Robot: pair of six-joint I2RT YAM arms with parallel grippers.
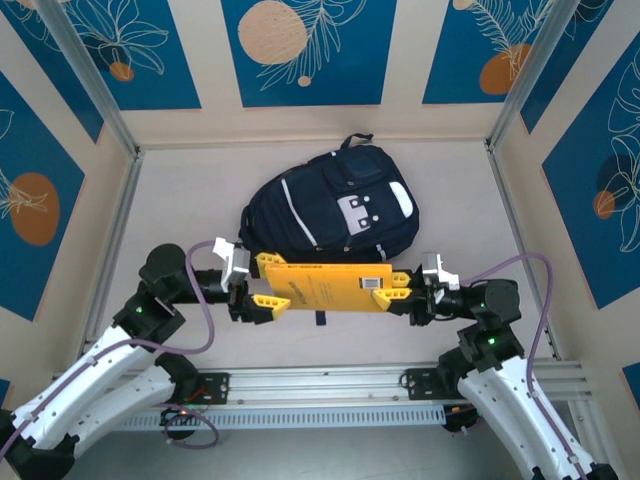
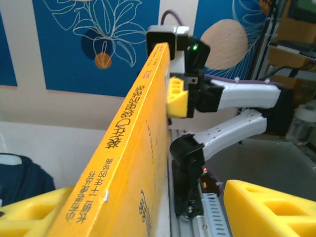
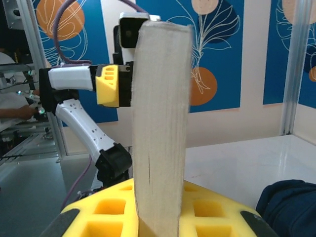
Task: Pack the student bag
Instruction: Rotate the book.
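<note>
Top external view: the right end effector (image 1: 400, 288) pinches one end of a flat yellow book (image 1: 330, 285). The left end effector (image 1: 272, 285) stands wide around the other end. The big dark navy fabric backpack (image 1: 320, 205) lies just beyond them.

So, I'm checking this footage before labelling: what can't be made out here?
1) Near edge of the student bag, top view: covered by the yellow book; zip state unclear.
2) Bag, both wrist views: cut off by frame edges.
3) Book cover print, top view: too small.
4) Spine lettering, left wrist view: blurred, partly cut off.
</note>
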